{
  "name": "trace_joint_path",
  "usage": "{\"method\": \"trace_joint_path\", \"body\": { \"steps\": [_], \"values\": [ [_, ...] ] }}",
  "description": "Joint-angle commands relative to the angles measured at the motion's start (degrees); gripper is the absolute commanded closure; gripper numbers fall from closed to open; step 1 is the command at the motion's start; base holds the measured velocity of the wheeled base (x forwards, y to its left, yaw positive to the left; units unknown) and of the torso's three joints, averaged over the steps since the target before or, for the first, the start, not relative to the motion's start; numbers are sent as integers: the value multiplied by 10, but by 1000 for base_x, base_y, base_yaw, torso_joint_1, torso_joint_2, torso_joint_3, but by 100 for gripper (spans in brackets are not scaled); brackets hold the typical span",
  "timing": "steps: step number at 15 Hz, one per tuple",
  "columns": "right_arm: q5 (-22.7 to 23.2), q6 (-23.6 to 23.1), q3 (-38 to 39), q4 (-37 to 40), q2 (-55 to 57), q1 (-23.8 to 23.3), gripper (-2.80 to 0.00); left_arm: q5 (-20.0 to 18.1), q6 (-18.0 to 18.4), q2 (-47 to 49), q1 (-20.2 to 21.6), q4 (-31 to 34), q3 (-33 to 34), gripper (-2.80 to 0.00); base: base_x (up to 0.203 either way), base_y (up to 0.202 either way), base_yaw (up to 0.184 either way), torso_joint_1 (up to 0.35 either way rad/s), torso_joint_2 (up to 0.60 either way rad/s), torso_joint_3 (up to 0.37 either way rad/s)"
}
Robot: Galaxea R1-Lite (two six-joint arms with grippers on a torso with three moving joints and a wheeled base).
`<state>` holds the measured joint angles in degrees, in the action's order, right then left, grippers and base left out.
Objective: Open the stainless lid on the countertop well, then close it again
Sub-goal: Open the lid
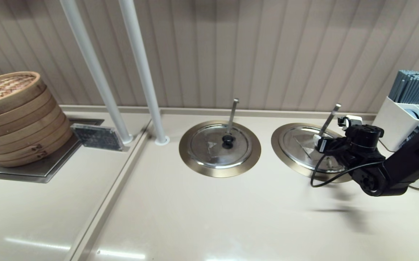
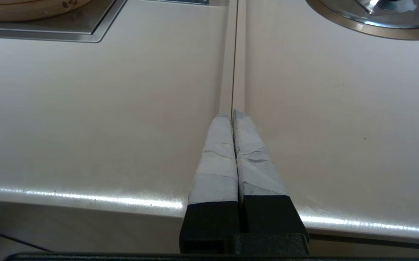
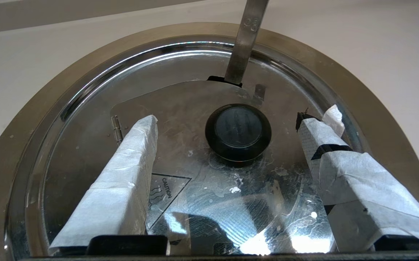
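The stainless lid (image 1: 298,145) lies shut on the countertop well, whose bronze rim (image 1: 278,143) shows at the right of the counter. My right gripper (image 1: 333,131) hovers over the lid. In the right wrist view this gripper (image 3: 227,121) is open. Its taped fingers (image 3: 129,163) stand on either side of the black knob (image 3: 238,130) without touching it. The wedge panel (image 3: 180,108) with its hinge lies flat. A ladle handle (image 3: 243,43) rises through a notch in the lid. My left gripper (image 2: 231,113) is shut on nothing over the counter's front edge.
A twin lid (image 1: 219,145) with its own ladle handle (image 1: 233,112) sits in the well to the left. Stacked bamboo steamers (image 1: 13,116) stand far left, beside two white posts (image 1: 97,72). A white holder of chopsticks (image 1: 409,105) stands close behind my right arm.
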<state>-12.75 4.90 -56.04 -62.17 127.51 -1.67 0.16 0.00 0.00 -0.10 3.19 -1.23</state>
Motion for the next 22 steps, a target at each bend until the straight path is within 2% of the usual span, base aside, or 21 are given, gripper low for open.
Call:
{"method": "trace_joint_path", "body": {
  "steps": [1, 13, 17, 22],
  "values": [
    [-1, 0, 0, -3, 7, 3, -280, 0, 0, 0, 0, 0, 0, 0, 0, 0, 0, 0, 0, 0],
    [-15, -15, -49, -40, 78, -2, -280, 0, 0, 0, 0, 0, 0, 0, 0, 0, 0, 0, 0, 0],
    [-15, -44, -67, -70, 102, -1, -280, 0, 0, 0, 0, 0, 0, 0, 0, 0, 0, 0, 0, 0],
    [-15, -47, -79, -73, 124, -5, -280, 0, 0, 0, 0, 0, 0, 0, 0, 0, 0, 0, 0, 0]
  ]
}}
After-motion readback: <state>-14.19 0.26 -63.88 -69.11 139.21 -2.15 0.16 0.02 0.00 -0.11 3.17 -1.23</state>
